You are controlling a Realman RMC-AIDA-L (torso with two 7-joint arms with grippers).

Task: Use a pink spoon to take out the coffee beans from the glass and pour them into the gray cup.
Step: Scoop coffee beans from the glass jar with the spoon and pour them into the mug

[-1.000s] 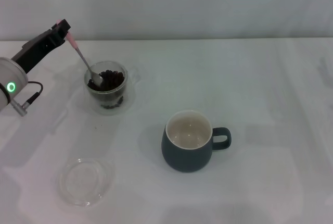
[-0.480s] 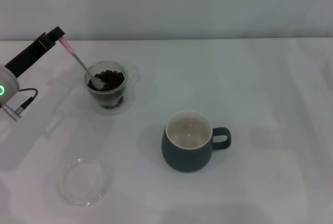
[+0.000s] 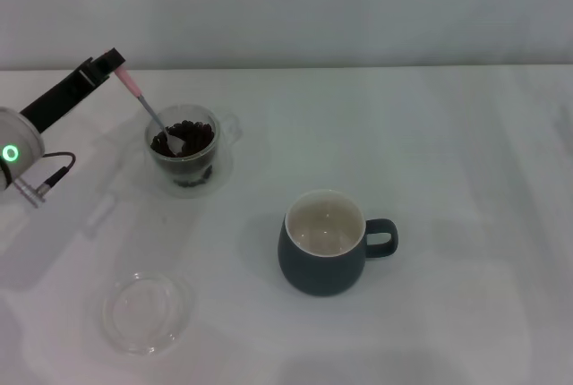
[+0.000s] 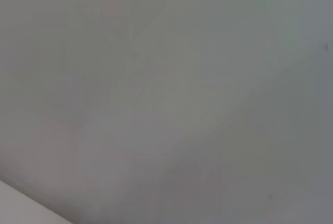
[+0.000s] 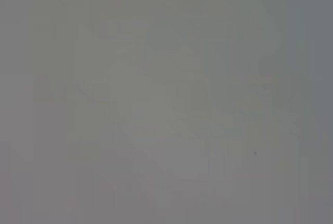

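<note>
- The glass (image 3: 184, 154) holds coffee beans (image 3: 188, 137); the pink spoon (image 3: 149, 111) dips in.
- Gray cup (image 3: 325, 242) looks empty.
- Left gripper (image 3: 107, 64) clenches the spoon's handle.
- Wrist views show nothing.

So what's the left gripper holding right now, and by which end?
The left gripper holds the pink spoon by the top end of its pink handle; the spoon's bowl is down in the glass among the coffee beans.

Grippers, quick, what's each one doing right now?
Left gripper: shut on the pink spoon, its bowl in the glass.
Right gripper: not in view.
</note>
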